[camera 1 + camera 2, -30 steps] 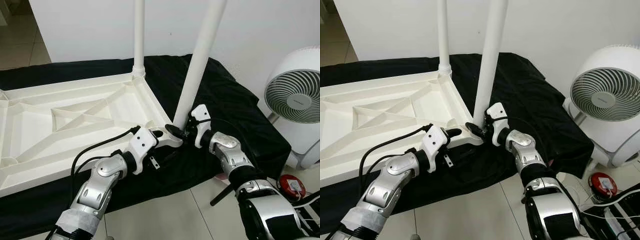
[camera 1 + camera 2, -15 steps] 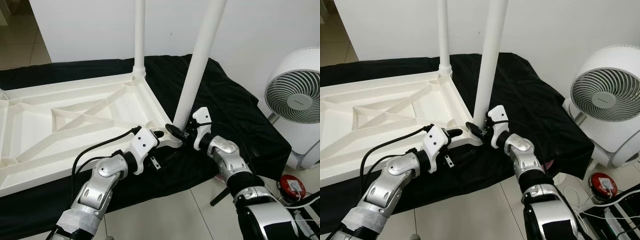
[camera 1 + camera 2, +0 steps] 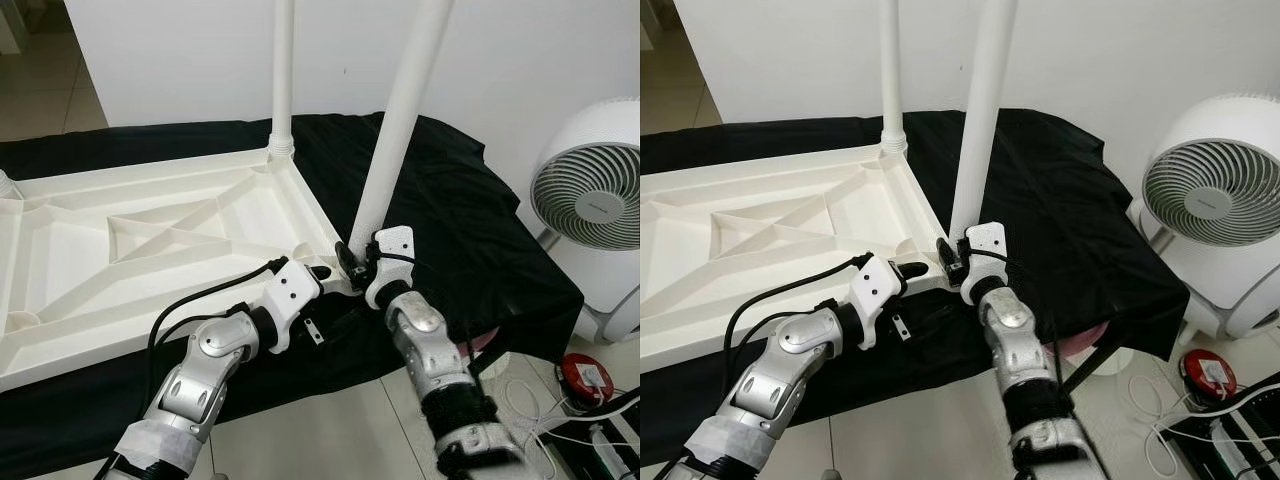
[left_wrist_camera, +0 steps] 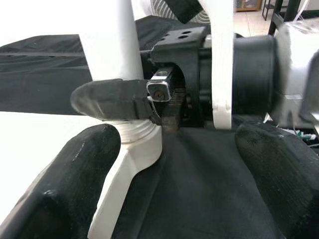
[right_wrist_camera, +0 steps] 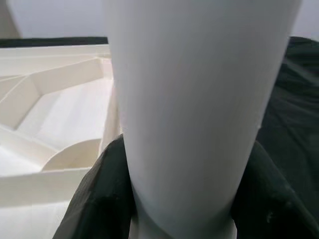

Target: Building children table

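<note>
Left eye view: a black cloth [image 3: 470,220] covers a low surface, and on it lies the upturned white plastic ribbed tabletop [image 3: 150,240], one white tubular leg [image 3: 282,70] upright in its far corner. A second white tubular leg [image 3: 400,110] stands tilted at the near corner socket, where the right gripper [image 3: 352,268] clamps its base. The left gripper [image 3: 325,272], fingers spread wide, sits beside that socket. A white round fan [image 3: 590,200] stands right.

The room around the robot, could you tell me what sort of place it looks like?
Probably a room in a home: tiled floor, plain white wall, a white fan standing on the floor, and a black cloth spread under the upturned children's table.
</note>
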You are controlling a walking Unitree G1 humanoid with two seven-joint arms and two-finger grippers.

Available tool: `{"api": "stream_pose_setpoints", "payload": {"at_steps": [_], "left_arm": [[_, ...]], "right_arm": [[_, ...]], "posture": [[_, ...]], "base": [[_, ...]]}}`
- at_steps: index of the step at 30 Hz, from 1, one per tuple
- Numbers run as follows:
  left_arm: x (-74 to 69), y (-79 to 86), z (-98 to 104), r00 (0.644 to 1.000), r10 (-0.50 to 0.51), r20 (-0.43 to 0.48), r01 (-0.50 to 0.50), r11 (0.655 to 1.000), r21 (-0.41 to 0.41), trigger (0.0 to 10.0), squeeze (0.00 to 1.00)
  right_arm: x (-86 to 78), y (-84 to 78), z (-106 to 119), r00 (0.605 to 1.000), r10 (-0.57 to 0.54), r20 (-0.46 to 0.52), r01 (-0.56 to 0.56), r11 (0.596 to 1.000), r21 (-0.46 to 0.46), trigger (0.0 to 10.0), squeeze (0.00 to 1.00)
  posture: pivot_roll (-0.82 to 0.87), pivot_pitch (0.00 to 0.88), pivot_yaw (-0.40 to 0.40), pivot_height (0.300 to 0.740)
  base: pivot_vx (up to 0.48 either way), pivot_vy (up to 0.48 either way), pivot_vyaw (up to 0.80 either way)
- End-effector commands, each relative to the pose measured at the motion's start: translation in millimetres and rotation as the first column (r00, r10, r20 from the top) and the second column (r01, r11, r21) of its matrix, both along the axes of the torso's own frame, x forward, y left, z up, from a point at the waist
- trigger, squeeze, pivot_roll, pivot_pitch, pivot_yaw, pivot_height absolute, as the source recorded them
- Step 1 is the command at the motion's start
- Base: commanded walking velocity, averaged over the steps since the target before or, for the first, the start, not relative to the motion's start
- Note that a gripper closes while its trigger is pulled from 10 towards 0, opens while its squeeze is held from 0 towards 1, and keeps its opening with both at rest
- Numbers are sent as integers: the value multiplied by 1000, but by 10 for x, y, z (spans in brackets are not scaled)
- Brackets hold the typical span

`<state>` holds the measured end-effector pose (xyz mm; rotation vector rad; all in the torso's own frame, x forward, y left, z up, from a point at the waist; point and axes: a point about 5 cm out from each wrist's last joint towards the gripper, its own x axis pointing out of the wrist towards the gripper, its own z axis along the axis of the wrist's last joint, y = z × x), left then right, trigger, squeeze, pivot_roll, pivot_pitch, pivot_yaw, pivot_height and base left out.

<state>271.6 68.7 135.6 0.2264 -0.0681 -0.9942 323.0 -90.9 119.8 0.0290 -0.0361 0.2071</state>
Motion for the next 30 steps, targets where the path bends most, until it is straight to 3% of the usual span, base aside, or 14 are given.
{"api": "stream_pose_setpoints", "payload": {"at_steps": [1,7,8,11,12,19,20,21,23,24,25,28,29,30], "left_arm": [[-2,-16,-12,1000,28,3,-28,1000,-1,10000,0],[-8,-22,-15,1000,25,1,-25,1000,0,10000,0],[-12,-24,-17,1000,27,0,-27,1000,1,10000,0],[-12,-23,-18,1000,29,0,-29,1000,0,10000,0],[-11,-21,-16,1000,31,-1,-31,1000,-2,10000,0],[-11,-15,-11,999,38,2,-38,999,-3,10000,0],[-10,-15,-9,999,39,1,-39,999,-4,10000,0],[-6,-14,-5,999,40,2,-40,999,-5,10000,0],[-6,-14,-5,999,40,2,-40,999,-5,10000,0],[0,-11,2,999,41,3,-41,999,-5,10000,0],[0,-11,2,999,41,3,-41,999,-5,10000,0],[18,1,16,999,45,7,-45,999,-4,10000,0],[18,1,16,999,45,7,-45,999,-4,10000,0],[21,1,22,999,43,11,-43,999,0,10000,0]], "right_arm": [[-49,-125,-166,990,-114,-79,112,993,-28,10000,0],[-71,-87,-131,989,-131,-62,127,990,-56,10000,0],[-90,-48,-118,992,-102,-68,100,994,-35,10000,871],[-104,-34,-109,992,-102,-72,100,994,-32,10000,871],[-104,-32,-82,993,-97,-63,96,995,-22,10000,1000],[-69,-49,5,1000,-7,-29,7,1000,3,10000,1000],[-40,-79,19,999,47,-20,-47,999,-12,10000,631],[0,-133,32,994,105,-11,-105,993,-48,10000,0],[0,-133,32,994,105,-11,-105,993,-48,10000,0],[33,-177,36,982,188,-17,-188,980,-70,10000,0],[33,-177,36,982,188,-17,-188,980,-70,10000,0],[99,-245,67,934,357,-11,-354,920,-166,10000,0],[99,-245,67,934,357,-11,-354,920,-166,10000,0],[129,-250,83,913,408,-9,-401,893,-206,10000,0]], "posture": [[-19,0,-61,740],[-20,0,-62,740],[-16,0,-63,740],[-15,0,-65,740],[-11,0,-69,740],[-7,0,-70,740],[-7,0,-70,740],[-8,0,-67,740],[-8,0,-67,740],[-8,0,-66,740],[-8,0,-66,740],[-11,0,-54,740],[-11,0,-54,740],[-9,0,-54,740]], "base": [[0,0,0],[0,0,0],[0,0,0],[0,0,0],[0,0,0],[0,0,0],[0,0,0],[0,0,0],[0,0,0],[0,0,0],[0,0,0],[0,0,0],[0,0,0],[0,0,0]]}}
